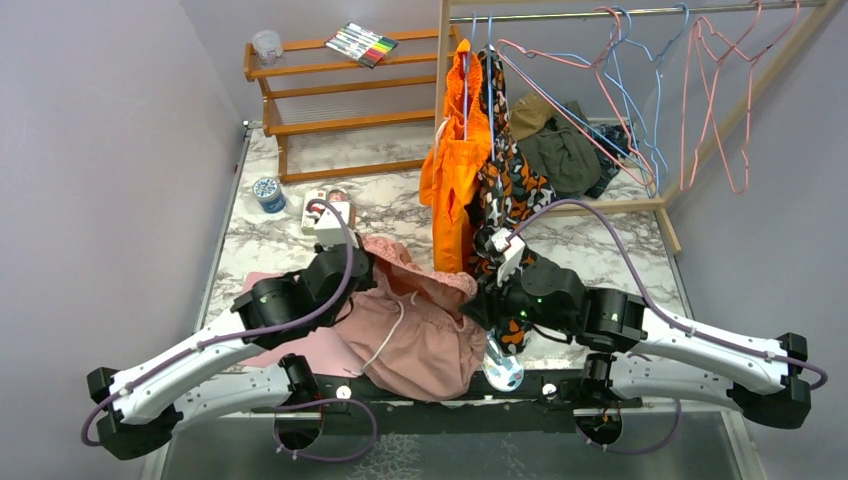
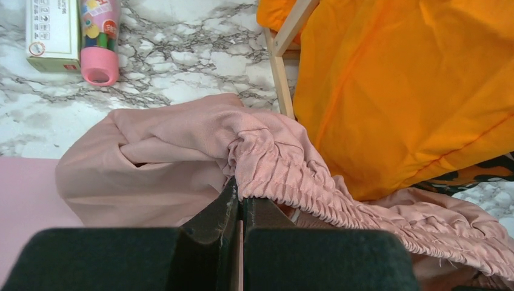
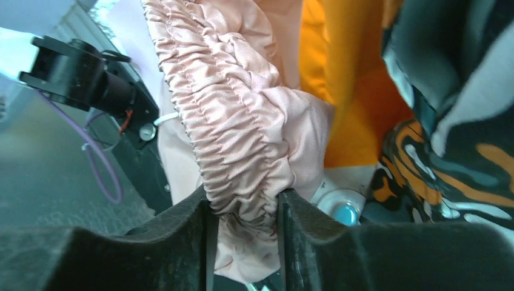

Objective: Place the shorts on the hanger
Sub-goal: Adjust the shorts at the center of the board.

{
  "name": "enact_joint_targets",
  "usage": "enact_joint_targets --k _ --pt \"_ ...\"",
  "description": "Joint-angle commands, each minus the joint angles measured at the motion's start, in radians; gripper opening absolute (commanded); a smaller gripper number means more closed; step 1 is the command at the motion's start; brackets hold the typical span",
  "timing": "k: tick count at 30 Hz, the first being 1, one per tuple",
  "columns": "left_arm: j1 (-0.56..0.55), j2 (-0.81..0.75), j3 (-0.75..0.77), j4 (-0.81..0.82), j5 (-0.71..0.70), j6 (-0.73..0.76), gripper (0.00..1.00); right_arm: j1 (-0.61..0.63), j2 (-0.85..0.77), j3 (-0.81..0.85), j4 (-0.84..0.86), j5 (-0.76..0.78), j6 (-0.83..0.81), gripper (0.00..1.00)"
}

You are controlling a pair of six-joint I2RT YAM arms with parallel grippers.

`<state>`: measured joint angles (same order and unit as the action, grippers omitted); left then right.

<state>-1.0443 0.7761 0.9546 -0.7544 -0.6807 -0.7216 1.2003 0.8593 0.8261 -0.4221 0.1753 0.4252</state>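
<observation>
Left hand (image 2: 241, 209) pinches and right hand (image 3: 242, 206) opens on waistband of the shorts (image 1: 430, 340).

The left gripper (image 2: 241, 205) at 6 o'clock pinches the gathered waistband of the pink shorts (image 2: 170, 151), with an orange garment (image 2: 400, 85) at 2 o'clock and a pink-capped bottle (image 2: 100, 36) at 11 o'clock.

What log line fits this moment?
left gripper: shut on dusty-pink fabric shorts | right gripper: opening on their gathered waistband | shorts: not hung
</observation>
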Motion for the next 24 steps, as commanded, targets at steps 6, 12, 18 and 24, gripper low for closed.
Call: enact_joint_targets --k 6,12,18,24 --pt "0.004 0.123 0.022 0.091 -0.018 -0.052 0.0 -0.002 0.002 0.062 -0.207 0.068 0.057 0.54" --pt "0.004 0.209 0.087 0.095 -0.046 -0.032 0.0 -0.002 0.045 0.16 -0.307 0.028 0.073 0.56" --pt "0.012 0.281 0.128 0.103 -0.063 -0.031 0.0 -0.002 0.135 0.223 -0.386 -0.046 0.181 0.57" --pt "0.033 0.322 0.146 0.141 -0.064 -0.038 0.0 -0.002 0.145 0.168 -0.405 0.034 0.335 0.64"
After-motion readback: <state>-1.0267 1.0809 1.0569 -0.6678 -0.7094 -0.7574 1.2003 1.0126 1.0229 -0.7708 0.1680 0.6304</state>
